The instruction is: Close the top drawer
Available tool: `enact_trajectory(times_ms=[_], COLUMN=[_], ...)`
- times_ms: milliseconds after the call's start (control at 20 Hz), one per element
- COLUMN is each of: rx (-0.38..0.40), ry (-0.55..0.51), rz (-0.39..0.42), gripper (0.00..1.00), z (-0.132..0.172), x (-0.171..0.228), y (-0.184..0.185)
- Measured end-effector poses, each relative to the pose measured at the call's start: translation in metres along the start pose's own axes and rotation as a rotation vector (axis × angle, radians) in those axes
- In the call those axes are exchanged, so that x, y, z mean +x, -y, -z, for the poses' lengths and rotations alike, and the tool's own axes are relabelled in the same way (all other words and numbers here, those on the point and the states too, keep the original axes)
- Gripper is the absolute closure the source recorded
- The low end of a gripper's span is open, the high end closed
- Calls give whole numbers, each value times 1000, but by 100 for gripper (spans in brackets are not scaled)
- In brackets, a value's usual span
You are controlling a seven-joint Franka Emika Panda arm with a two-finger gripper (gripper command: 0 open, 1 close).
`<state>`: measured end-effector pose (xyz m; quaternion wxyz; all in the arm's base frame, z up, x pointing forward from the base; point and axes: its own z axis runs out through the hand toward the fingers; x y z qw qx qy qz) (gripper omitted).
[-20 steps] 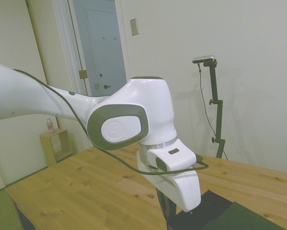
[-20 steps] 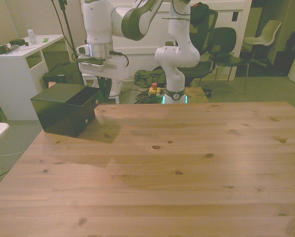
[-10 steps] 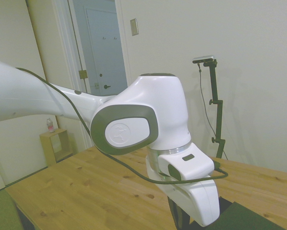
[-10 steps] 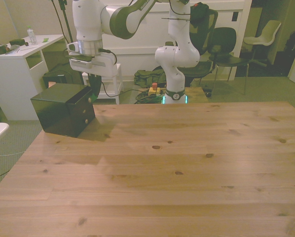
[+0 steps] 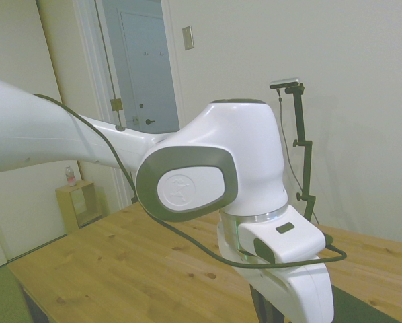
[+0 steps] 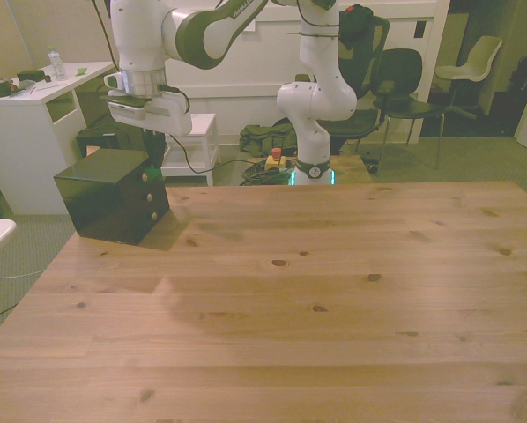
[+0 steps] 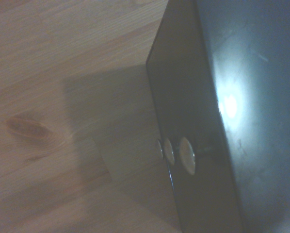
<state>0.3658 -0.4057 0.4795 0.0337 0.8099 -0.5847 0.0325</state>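
Sitting at the front view's left, near the far edge of the wooden counter (image 6: 334, 300): one black drawer unit (image 6: 100, 198), three pale knobs stacked on its face. Item of the task: top drawer (image 6: 149, 179), its front appearing level with the two fronts below in the front view; the wrist view agrees, showing all three knobs (image 7: 176, 153) nearly in one line along a flat dark face (no lip or gap discernible, though the picture is soft). Gripper (image 6: 153, 150): hanging just above the unit's top front edge, beside the drawer face. State of the jaws: shut, holding nothing. Judged status: closure looks complete or all but complete. Handling note: any finishing push is best kept straight, light and square to the face, near the knob, so the unit does not skid across the counter.
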Motion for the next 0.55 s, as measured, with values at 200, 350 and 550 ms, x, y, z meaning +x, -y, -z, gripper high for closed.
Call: enact_trajectory(times_ms=[200, 350, 550], rx=[1, 3, 16], ry=[2, 6, 7], rz=[1, 16, 83], gripper=[100, 0, 0], z=[0, -2, 2], x=[4, 1, -19], y=[4, 15, 48])
